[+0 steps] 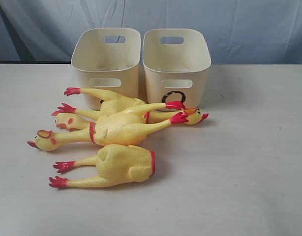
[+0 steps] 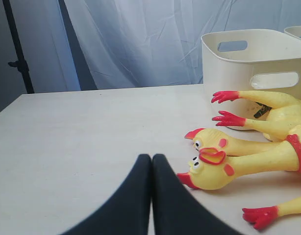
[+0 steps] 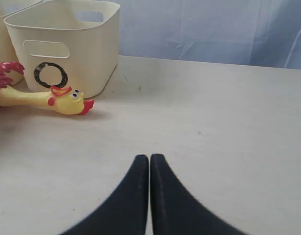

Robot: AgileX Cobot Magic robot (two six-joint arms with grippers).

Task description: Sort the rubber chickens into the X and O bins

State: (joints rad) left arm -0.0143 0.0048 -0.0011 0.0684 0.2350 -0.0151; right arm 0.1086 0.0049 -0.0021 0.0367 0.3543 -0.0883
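The left claw (image 2: 151,159) is hovering well above the counter (image 1: 249,172). Its two black fingers are pressing together on nothing, and its tips are pointing toward the chicken heads just beyond. The right claw (image 3: 149,159) is likewise hanging closed and empty above bare counter, well apart from the toys.

The pale counter is carrying the chickens in a heap left of centre. A headless body (image 1: 119,167) is lying nearest, feet to the left. Behind it a whole chicken (image 1: 111,130) is lying head-left, with another head (image 1: 67,121) showing just behind its neck. A second whole chicken (image 1: 116,101) is stretching rightward, its head resting before the right bin (image 1: 176,59), which is showing a black O. The left bin (image 1: 106,56) is standing just beside it, its mark mostly hidden by chickens. Both bins are sitting upright near the far edge, before a blue-grey curtain (image 1: 239,24).

Bare counter is spreading wide to the right of the heap and along the near edge.
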